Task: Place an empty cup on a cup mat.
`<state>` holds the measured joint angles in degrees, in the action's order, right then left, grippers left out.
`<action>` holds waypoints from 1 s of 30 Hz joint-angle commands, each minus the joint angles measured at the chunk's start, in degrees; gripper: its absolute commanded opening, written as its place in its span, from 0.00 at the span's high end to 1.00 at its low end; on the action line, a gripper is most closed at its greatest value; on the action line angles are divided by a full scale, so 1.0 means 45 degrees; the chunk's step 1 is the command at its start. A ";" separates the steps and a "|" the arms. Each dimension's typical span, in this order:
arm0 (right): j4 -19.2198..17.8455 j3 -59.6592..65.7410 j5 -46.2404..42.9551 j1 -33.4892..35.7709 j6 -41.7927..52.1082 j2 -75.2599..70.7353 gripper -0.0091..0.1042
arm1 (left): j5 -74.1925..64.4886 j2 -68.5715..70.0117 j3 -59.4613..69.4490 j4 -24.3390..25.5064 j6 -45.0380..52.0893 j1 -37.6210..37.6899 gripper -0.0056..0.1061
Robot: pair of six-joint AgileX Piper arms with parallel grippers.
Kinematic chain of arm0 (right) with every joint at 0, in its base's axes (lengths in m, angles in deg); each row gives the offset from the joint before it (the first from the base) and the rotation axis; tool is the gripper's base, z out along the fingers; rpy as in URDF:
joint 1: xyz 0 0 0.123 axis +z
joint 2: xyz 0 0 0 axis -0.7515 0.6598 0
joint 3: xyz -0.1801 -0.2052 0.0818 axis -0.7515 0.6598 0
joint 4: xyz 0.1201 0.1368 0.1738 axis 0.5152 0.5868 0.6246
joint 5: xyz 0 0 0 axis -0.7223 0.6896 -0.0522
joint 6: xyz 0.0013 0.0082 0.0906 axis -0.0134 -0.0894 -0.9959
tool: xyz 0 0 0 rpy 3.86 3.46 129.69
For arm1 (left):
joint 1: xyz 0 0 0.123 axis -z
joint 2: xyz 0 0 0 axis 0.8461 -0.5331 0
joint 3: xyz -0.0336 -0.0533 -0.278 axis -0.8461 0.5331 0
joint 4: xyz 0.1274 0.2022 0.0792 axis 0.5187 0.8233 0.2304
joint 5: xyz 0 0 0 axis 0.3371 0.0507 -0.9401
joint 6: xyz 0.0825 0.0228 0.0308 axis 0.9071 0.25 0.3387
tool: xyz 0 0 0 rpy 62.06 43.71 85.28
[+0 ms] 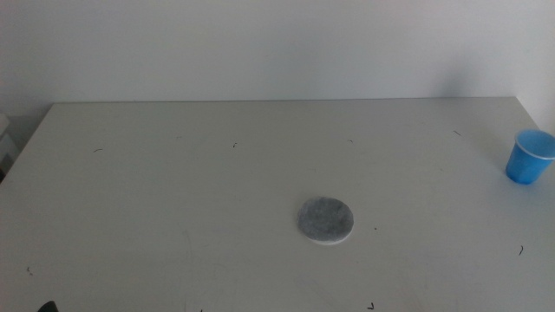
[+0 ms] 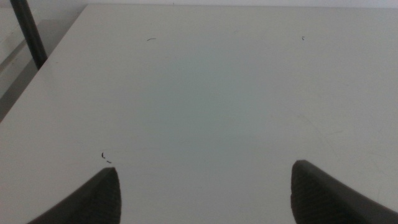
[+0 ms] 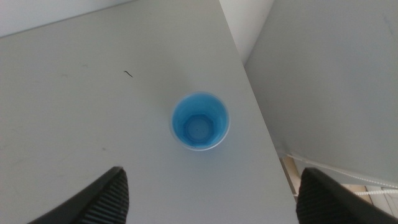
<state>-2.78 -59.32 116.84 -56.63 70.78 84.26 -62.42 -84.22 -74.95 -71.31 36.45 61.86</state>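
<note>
The blue cup (image 1: 529, 157) stands upright and empty at the table's far right edge. The right wrist view looks down into it (image 3: 200, 121). The grey cup mat (image 1: 326, 220) lies flat near the middle of the table, well left of the cup. My right gripper (image 3: 208, 193) is open above the cup and apart from it; it does not show in the middle view. My left gripper (image 2: 205, 190) is open and empty over bare table at the front left; only a dark tip (image 1: 46, 307) shows at the middle view's bottom edge.
The white table (image 1: 217, 191) carries a few small dark marks. Its right edge (image 3: 261, 124) runs close beside the cup, with a drop beyond. A dark pole (image 2: 28, 34) stands off the table's left side.
</note>
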 commanded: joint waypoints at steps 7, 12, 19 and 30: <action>-0.0239 -0.0485 -0.0463 -0.1012 0.0071 0.1596 0.11 | 0.0864 0.0163 -0.0075 0.0005 -0.0138 -0.0014 0.01; 0.0274 -0.0485 -0.0793 -0.1237 -0.0024 0.2861 0.11 | 0.0864 0.0163 -0.0075 0.0005 -0.0138 -0.0014 0.01; 0.0400 -0.0485 -0.1150 -0.1371 -0.0024 0.4360 0.11 | 0.0864 0.0163 -0.0075 0.0005 -0.0138 -0.0014 0.01; 0.0740 -0.0485 -0.1646 -0.1371 -0.0024 0.5663 0.13 | 0.0864 0.0163 -0.0075 0.0005 -0.0138 -0.0014 0.01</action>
<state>1.36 -59.65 110.62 -62.41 70.73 112.75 -62.42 -84.22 -74.95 -71.31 36.45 61.86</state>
